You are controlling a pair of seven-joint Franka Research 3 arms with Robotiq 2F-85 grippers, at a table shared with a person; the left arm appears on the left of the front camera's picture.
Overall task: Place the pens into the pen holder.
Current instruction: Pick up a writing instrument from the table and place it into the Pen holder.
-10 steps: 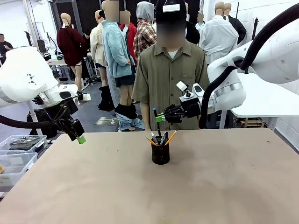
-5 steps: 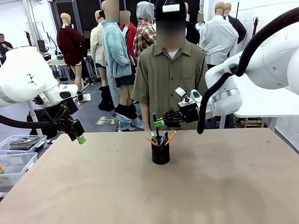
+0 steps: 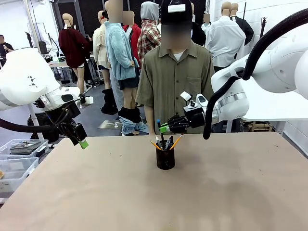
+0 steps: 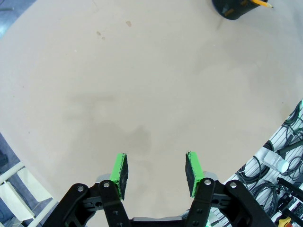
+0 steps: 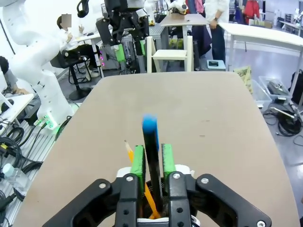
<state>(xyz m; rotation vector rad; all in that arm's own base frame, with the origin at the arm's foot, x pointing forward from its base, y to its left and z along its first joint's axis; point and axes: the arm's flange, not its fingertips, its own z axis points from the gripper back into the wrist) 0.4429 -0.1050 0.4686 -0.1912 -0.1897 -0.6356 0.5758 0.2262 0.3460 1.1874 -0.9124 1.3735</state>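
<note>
The black mesh pen holder [image 3: 165,158] stands at the table's middle with orange pencils [image 3: 176,141] and dark pens sticking out. Directly above it, my right gripper [image 3: 163,128] is opening around a dark blue-black pen [image 3: 160,130] with a blue end, upright with its lower end at the cup's mouth. In the right wrist view this pen [image 5: 151,161] stands between the green pads [image 5: 138,164], and an orange pencil [image 5: 129,151] shows beside them. My left gripper [image 3: 82,143] hangs open over the table's left edge; its fingers [image 4: 120,171] hold nothing, and the holder [image 4: 237,8] lies far off.
A person in an olive shirt [image 3: 175,77] stands at the far side right behind the holder. Plastic bins [image 3: 19,155] sit off the table's left. The tan tabletop [image 3: 144,197] stretches bare around the cup.
My right gripper has moved slightly down with the blue-black pen over the holder's mouth and has begun to open. The left arm has not moved.
</note>
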